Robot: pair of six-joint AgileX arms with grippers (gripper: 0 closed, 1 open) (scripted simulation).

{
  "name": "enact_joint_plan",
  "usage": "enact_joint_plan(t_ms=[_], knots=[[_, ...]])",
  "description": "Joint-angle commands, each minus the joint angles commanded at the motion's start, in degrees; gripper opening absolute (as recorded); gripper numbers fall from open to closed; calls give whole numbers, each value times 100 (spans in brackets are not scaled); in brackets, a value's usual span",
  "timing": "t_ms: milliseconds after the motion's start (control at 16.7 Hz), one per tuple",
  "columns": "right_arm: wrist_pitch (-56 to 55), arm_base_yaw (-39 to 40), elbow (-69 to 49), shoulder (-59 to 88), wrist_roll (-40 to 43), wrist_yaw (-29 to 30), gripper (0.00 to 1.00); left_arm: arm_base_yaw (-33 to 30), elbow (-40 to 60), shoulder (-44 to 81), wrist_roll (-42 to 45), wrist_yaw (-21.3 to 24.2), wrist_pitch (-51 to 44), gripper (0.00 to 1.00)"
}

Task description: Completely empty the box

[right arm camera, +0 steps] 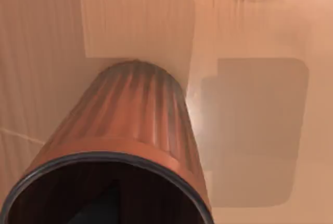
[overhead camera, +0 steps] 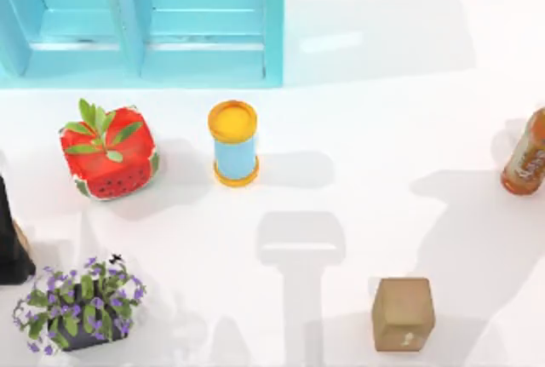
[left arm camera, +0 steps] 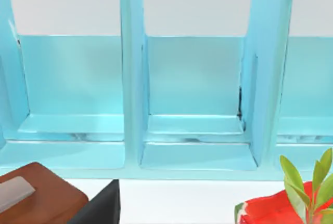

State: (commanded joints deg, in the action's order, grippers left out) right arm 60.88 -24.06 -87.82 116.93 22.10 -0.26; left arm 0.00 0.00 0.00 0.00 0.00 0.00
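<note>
At least three open compartments of the blue box (overhead camera: 140,22) face the table (overhead camera: 383,111).

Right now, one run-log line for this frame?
box: blue box compartments bare | table: watermelon pot, yellow-lidded can, bottle, brown block, flower pot

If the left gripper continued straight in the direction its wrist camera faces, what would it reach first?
Probably the blue box: its middle compartment lies straight ahead in the left wrist view. The way to it looks free, though depth is unclear.
</note>
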Motion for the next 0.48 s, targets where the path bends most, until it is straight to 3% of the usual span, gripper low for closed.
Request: enact_joint_plan(t_ms=[360, 480], knots=[[-215, 2, 163, 50, -3, 1, 100, 0, 0, 0, 0, 0, 0, 100], [-215, 2, 163, 50, -3, 1, 85, 0, 0, 0, 0, 0, 0, 100]])
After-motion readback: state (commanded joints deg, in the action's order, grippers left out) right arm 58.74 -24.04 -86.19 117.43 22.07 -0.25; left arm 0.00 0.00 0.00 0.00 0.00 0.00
